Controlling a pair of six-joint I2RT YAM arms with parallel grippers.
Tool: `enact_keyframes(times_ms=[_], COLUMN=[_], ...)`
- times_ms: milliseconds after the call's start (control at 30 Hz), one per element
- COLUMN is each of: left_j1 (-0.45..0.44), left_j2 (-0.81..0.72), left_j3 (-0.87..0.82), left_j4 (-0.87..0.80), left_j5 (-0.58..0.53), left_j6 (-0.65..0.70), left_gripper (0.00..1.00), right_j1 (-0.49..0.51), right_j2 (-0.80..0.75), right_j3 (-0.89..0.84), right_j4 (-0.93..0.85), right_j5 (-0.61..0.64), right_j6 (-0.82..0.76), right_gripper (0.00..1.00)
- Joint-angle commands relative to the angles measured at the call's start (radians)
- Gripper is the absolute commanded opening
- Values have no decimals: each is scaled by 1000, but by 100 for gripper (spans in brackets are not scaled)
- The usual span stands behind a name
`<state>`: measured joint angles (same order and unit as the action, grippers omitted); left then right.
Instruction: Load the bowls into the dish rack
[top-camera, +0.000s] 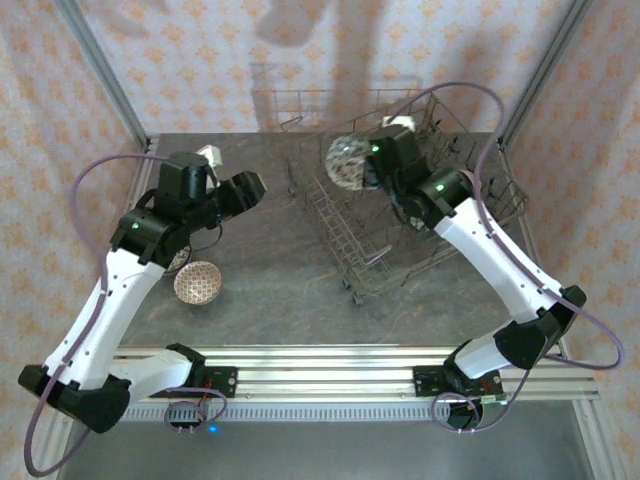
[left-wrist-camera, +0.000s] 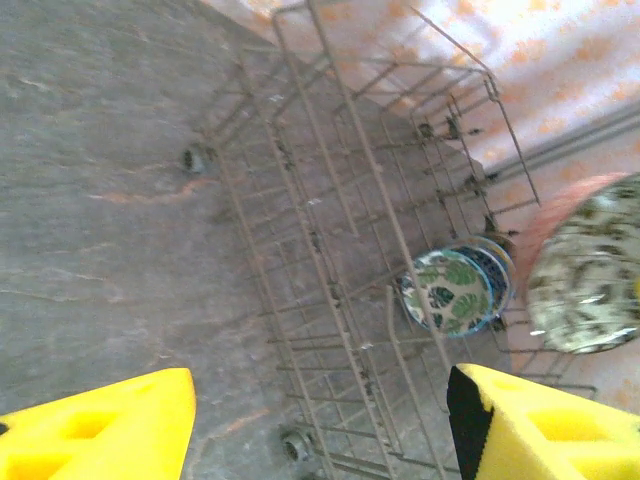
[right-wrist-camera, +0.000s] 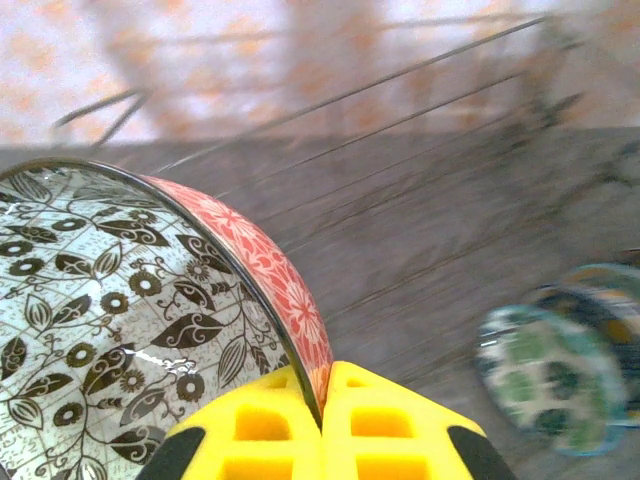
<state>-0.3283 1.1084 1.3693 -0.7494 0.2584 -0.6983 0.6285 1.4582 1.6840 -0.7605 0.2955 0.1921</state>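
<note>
My right gripper (right-wrist-camera: 322, 400) is shut on the rim of a bowl (right-wrist-camera: 120, 300) that is red outside and white with dark leaves inside. It holds that bowl (top-camera: 348, 161) tilted over the far left part of the dish rack (top-camera: 340, 240). Three bowls stand on edge inside the rack, a green-leaf one (left-wrist-camera: 447, 290) in front of a blue one (left-wrist-camera: 497, 262). A tan patterned bowl (top-camera: 198, 283) rests on the table near the left arm. My left gripper (top-camera: 247, 188) hovers left of the rack, open with nothing between its yellow fingers (left-wrist-camera: 100, 425).
The rack's raised wire sides and upright tines (left-wrist-camera: 330, 200) stand on the right half of the grey table (top-camera: 270, 270). A light round object (top-camera: 180, 260) is partly hidden under the left arm. Patterned walls close in the back and sides.
</note>
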Motion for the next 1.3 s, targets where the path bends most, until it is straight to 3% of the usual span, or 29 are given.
enact_keyframes(times_ms=[0, 167, 433, 800, 1267], left_j1=[37, 105, 218, 264, 290], left_j2=[-26, -32, -26, -30, -24], left_j3=[-49, -102, -139, -214, -159], left_j4=[-47, -74, -116, -108, -187], left_j5=[27, 82, 173, 208, 157], left_j6=[35, 58, 105, 105, 146], left_gripper=[69, 69, 70, 71, 71], right_j1=[-68, -85, -86, -87, -68], right_j2=[-51, -39, 35, 155, 180], right_j3=[28, -64, -192, -237, -311], right_j4=[-33, -45, -32, -46, -16], right_j5=[251, 450, 605, 696, 679], right_j6=[-66, -174, -196, -184, -160], right_gripper=[0, 0, 0, 0, 0])
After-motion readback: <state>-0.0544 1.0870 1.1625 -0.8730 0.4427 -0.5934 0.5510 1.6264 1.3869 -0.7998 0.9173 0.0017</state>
